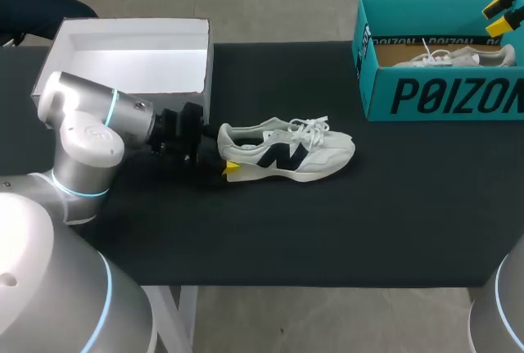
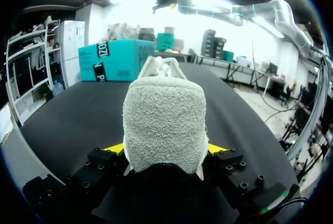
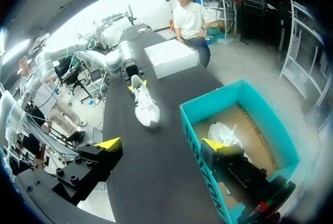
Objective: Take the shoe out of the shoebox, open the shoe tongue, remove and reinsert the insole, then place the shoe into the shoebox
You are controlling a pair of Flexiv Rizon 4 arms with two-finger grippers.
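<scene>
Shoe (image 1: 286, 155) and left gripper (image 1: 225, 155) meet at the heel: from where I stand the two yellow tips are pressed against either side of the padded heel collar, pinching it between them, which the left wrist view shows plainly (image 2: 165, 148). The shoe, white with a dark mark on its side, stands on its sole on the black table (image 1: 327, 230), toe pointing away from that gripper toward the teal shoebox (image 1: 442, 95), laces lying loose over the tongue. Just behind the left arm sits an open white box (image 1: 123, 29) at the table's far edge. Well apart, across the table, the shoebox holds a second shoe (image 1: 450, 56) lying inside it. Above that box hangs the right gripper (image 1: 503, 13), fingers spread wide with nothing between them.
</scene>
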